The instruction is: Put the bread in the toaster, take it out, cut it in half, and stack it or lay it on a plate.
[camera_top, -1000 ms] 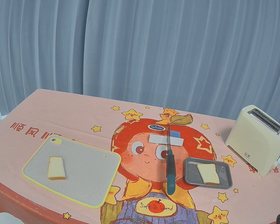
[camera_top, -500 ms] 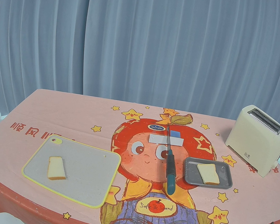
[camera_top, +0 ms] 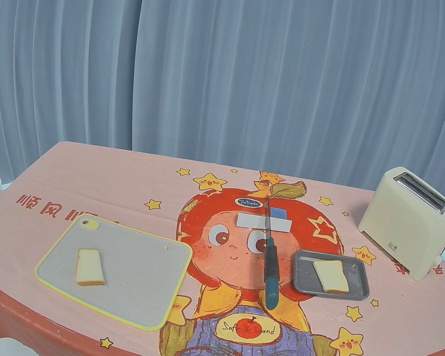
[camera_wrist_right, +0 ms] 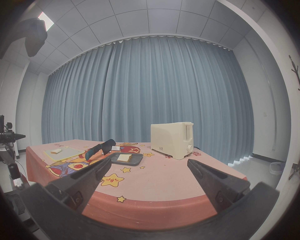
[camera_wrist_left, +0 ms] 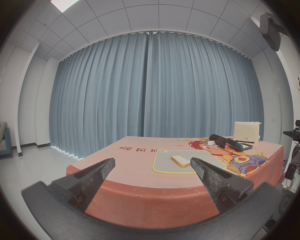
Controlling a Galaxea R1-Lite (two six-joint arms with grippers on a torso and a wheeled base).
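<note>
"Pink desk (camera_top: 92, 182), then. Where was the bread?"

"One bread half (camera_top: 90, 267) lay flat on the grey cutting board (camera_top: 136, 290), well to the left of the knife (camera_top: 271, 260). A second bread half (camera_top: 331, 276) lay in the dark tray (camera_top: 358, 277), just right of the knife."

"And the toaster (camera_top: 409, 224)?"

"It stood upright, farther right of the knife and beyond the tray, apart from it."

"The hands?"

"The left hand (camera_wrist_left: 152, 161) and the right hand (camera_wrist_right: 149, 162) hung off the desk's near edge, nearer than the knife's handle. Both had their fingers spread wide and were empty."
</note>
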